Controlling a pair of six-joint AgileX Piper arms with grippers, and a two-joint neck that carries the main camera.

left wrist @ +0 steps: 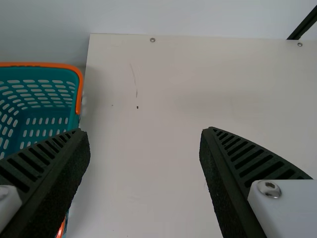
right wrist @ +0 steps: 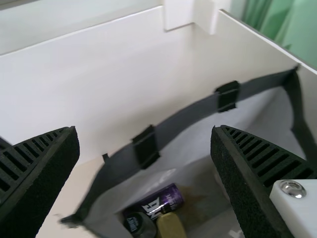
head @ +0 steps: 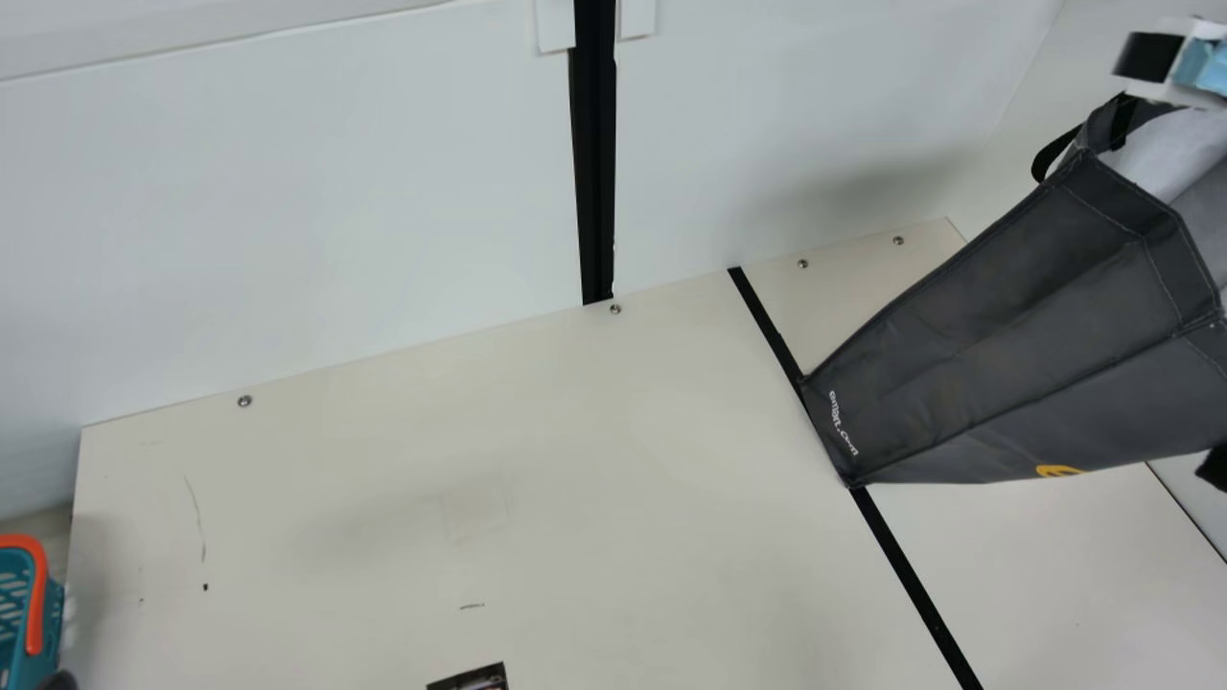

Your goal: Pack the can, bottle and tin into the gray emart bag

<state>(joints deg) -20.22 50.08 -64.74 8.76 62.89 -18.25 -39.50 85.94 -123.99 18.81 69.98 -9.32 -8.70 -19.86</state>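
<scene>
The gray emart bag stands on the table at the main view's right, its mouth open. Part of my right gripper shows above its rim. In the right wrist view, my right gripper is open over the bag. Inside the bag, a purple can lies beside a dark round lid and a tan-gold item. A dark tip of my left gripper shows at the main view's lower left; in the left wrist view the left gripper is open, with nothing between its fingers.
A teal basket with an orange rim stands off the table's left edge. A dark printed item pokes in at the main view's bottom edge. White walls rise behind the table, which a black strip crosses near the bag.
</scene>
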